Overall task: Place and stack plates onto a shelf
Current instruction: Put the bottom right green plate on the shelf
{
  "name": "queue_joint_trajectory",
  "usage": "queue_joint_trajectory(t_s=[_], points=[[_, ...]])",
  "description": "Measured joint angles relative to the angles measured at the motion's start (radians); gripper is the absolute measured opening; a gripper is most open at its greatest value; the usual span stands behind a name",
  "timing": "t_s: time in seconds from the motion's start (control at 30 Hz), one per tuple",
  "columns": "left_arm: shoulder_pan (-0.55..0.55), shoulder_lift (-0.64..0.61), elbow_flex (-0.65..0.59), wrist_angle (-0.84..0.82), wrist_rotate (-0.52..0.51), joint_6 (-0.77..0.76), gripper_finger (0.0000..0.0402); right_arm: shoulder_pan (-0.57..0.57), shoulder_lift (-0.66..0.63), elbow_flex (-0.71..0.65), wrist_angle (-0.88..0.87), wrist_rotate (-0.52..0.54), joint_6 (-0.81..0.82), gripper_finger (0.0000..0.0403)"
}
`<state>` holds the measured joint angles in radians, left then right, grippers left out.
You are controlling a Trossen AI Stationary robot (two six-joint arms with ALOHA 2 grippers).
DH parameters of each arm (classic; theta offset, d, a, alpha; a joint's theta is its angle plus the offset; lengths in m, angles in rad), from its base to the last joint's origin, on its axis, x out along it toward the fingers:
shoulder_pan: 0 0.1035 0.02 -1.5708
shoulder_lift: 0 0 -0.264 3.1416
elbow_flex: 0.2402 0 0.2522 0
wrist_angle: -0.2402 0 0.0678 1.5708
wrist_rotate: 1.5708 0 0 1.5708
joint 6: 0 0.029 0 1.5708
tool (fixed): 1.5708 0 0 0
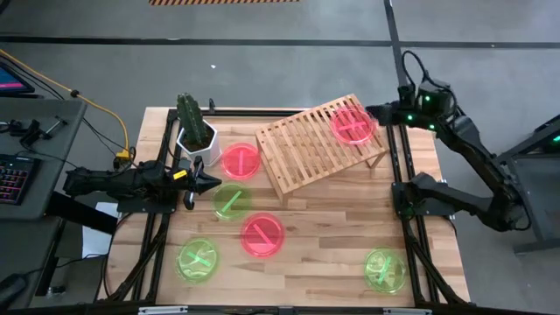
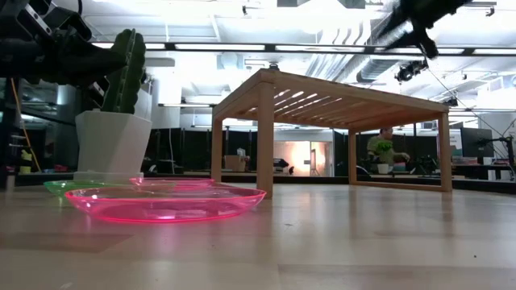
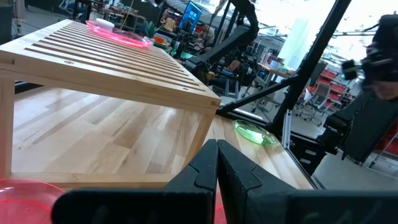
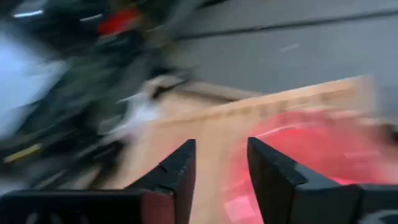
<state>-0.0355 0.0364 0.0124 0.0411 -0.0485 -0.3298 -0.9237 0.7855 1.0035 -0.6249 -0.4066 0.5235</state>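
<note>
Seen from above, the left tool [image 1: 208,181] is held level well above the tabletop [image 1: 332,245] at its left side, fingers pressed together on nothing, just beside a potted cactus [image 1: 194,131] and between two plates. A pink plate [image 1: 240,161] lies just past it toward the shelf [image 1: 319,145], and a green plate [image 1: 231,201] lies just beside its tip. Nearer the front edge sit another green plate [image 1: 198,260] and, to its right, a second pink plate [image 1: 262,234].

The slatted shelf stands at an angle in the middle rear of the tabletop, carrying one pink plate [image 1: 352,124] near its right end. A third green plate [image 1: 385,269] rests alone at the front right corner.

The right tool [image 4: 221,163] hovers by the shelf's right end, just beside the pink plate there, its fingers spread apart and empty.
</note>
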Motion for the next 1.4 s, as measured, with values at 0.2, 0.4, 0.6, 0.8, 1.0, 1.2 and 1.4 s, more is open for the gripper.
queue_joint_trajectory(t_s=[0.2, 0.4, 0.6, 0.8, 1.0, 1.2, 1.4], points=[[0.000, 0.000, 0.000, 0.000, 0.000, 0.000, 0.0001, 0.258, -0.056, 0.002, 0.009, -0.224, 0.132, 0.0142], [0.000, 0.000, 0.000, 0.000, 0.000, 0.000, 0.0001, 0.616, -0.088, 0.003, -0.097, -0.040, 0.305, 0.0142], [0.000, 0.000, 0.000, 0.021, 0.000, -0.053, 0.0001, 0.956, -0.079, -0.049, -0.205, 0.186, 0.520, 0.0142], [0.000, 0.000, 0.000, 0.153, -0.025, -0.398, 0.0001, 1.195, -0.041, -0.158, -0.203, 0.229, 0.718, 0.0142], [0.000, 0.000, 0.000, 0.215, -0.042, -0.444, 0.0001, 1.373, 0.019, -0.318, -0.106, 0.189, 0.810, 0.0142], [0.000, 0.000, 0.000, 0.212, -0.043, -0.445, 0.0001, 1.474, 0.075, -0.505, 0.106, 0.169, 0.822, 0.0142], [0.000, 0.000, 0.000, 0.212, -0.046, -0.481, 0.0001, 1.532, 0.125, -0.625, 0.186, 0.171, 0.789, 0.0142]])
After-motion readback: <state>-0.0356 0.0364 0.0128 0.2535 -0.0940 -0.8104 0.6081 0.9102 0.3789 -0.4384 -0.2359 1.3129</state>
